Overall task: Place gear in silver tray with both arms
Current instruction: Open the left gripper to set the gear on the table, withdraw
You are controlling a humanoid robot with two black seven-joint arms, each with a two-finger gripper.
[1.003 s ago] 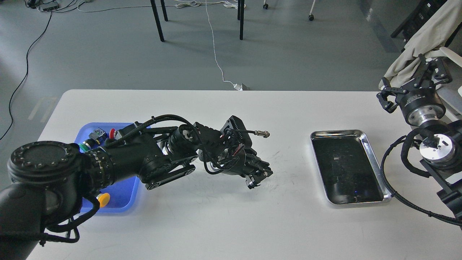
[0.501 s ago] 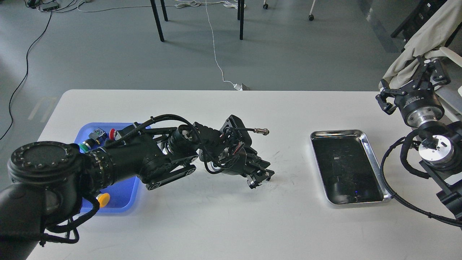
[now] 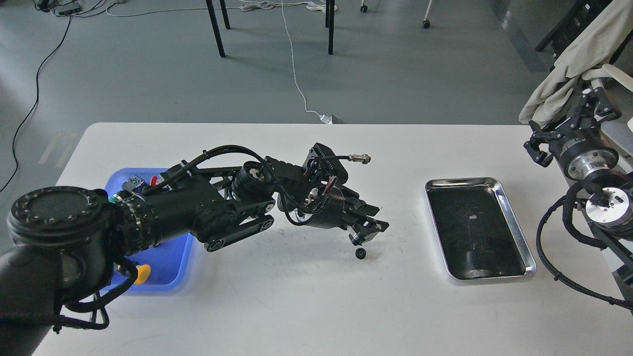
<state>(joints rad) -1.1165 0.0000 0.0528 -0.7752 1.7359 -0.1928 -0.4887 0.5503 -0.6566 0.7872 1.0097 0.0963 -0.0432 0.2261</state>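
A small black gear lies on the white table, left of the silver tray. My left gripper hovers just above the gear, apart from it, its fingers open and nothing between them. The silver tray's dark bottom holds nothing. My right gripper is raised at the far right edge, beyond the tray's back right corner, with its fingers spread wide open and empty.
A blue plastic tray with a yellow button and other coloured parts sits at the left, partly hidden by my left arm. A beige cloth hangs on a chair at the right. Bare table lies between gear and silver tray.
My left gripper has risen and shifted right, and the gear now lies free on the table below it. The right gripper has drifted slightly right.
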